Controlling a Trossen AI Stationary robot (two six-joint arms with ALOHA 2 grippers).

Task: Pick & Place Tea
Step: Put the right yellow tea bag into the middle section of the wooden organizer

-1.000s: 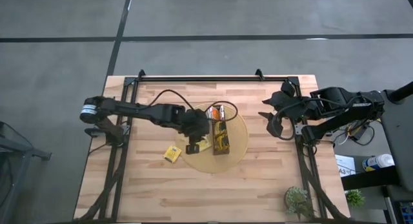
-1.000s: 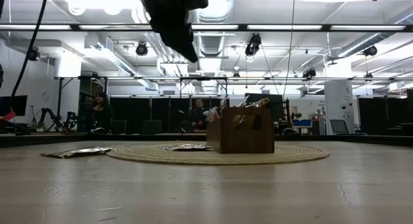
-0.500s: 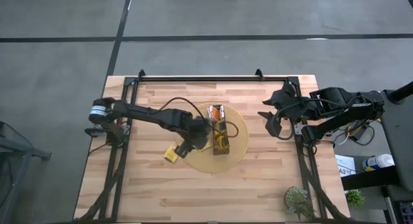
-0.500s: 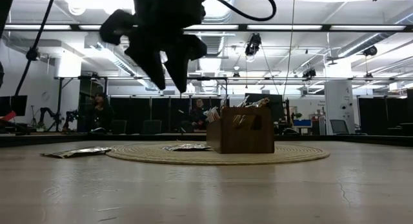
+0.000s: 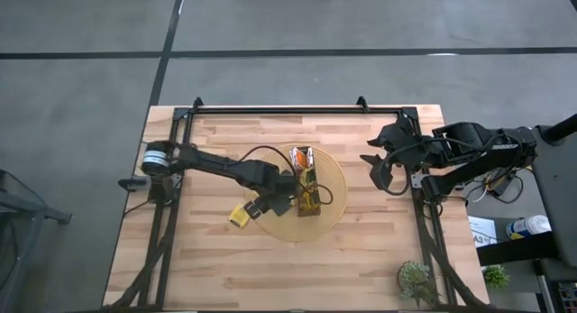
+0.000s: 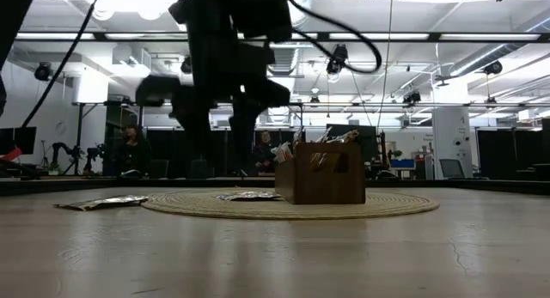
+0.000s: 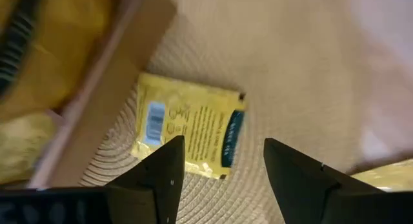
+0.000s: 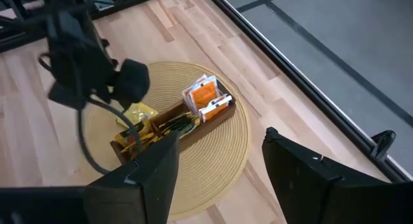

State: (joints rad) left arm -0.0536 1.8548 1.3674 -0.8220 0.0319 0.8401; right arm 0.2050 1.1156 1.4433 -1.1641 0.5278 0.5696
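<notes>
A yellow tea sachet [image 7: 190,133] lies flat on the round woven mat [image 5: 332,194], close beside the long brown tray [image 5: 307,181]. The tray stands on the mat and holds several more sachets [image 8: 203,95]. My left gripper [image 7: 222,179] hangs open just above the loose sachet, pointing down, one finger on either side, and does not touch it. Another yellow sachet [image 5: 239,216] lies on the bare table left of the mat. My right gripper [image 5: 377,171] waits open, raised near the table's right edge.
The tray's wooden wall [image 7: 110,101] stands right next to the left gripper's fingers. A black rail [image 5: 279,108] runs along the table's far edge. A small green plant [image 5: 416,279] sits at the near right corner. Bare wood lies near of the mat.
My left gripper has come down toward the mat and the sachet beside the tray, rolling its wrist as it sank, and its fingers have opened. The sachets, tray and right arm have kept still.
</notes>
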